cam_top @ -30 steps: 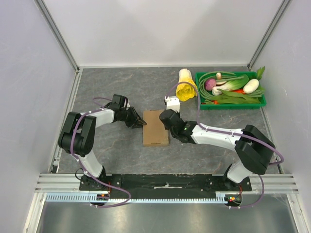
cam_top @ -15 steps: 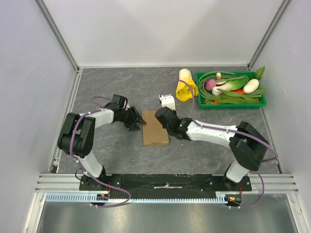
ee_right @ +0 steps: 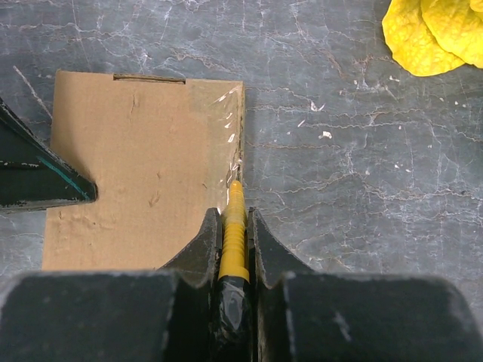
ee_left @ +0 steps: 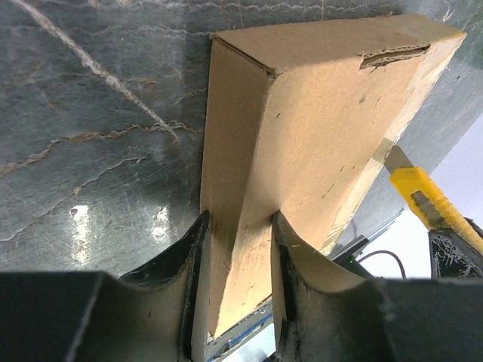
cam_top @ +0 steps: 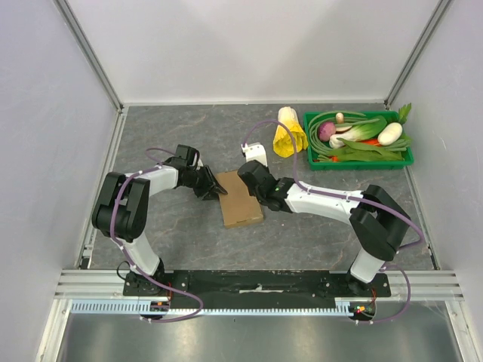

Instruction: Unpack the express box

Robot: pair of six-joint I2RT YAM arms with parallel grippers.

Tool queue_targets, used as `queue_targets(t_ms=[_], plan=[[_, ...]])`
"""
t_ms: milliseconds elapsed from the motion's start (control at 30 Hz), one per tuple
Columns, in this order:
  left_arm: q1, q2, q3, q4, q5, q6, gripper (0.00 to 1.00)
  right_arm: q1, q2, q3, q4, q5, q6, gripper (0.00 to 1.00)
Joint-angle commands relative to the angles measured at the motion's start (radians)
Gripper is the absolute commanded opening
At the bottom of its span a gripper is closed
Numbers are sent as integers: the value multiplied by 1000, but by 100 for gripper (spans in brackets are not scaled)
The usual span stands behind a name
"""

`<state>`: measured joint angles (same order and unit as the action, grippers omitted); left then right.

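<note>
The box point(cam_top: 241, 202) lies near the middle of the bench point(cam_top: 173, 136), slightly skewed, between the two arms. The left fingers point(ee_left: 181, 264) are clamped on its left side. The right fingers point(ee_right: 200, 245) are clenched on a yellow knife point(ee_right: 234, 226), whose blade tip meets the clear tape point(ee_right: 232, 128) along the box's right edge. At the far right sits a green tray point(cam_top: 358, 162) of vegetables, with a yellow item point(cam_top: 288, 137) just left of it.

Box point(cam_top: 239, 199): centre of frame, on the table point(cam_top: 181, 136).
Left gripper point(cam_top: 213, 187): on the box's left edge.
Right gripper point(cam_top: 250, 179): right of the box, knife point(ee_right: 233, 219) tip at its edge.
Tray point(cam_top: 362, 164): upper right.
</note>
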<state>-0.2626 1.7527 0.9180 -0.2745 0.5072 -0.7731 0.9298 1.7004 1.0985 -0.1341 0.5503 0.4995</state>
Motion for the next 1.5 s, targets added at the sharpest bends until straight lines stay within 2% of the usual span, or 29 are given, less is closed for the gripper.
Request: queue_targets(t_ms=[0, 367, 1467], plan=[[-6, 44, -30, -32, -133, -61, 31, 3, -24, -3, -9, -64, 25, 0], [-7, 39, -56, -9, -154, -146, 27, 37, -107, -123, -27, -58, 79, 0], [-6, 34, -59, -6, -174, -175, 25, 113, -225, -204, -168, -76, 166, 0]])
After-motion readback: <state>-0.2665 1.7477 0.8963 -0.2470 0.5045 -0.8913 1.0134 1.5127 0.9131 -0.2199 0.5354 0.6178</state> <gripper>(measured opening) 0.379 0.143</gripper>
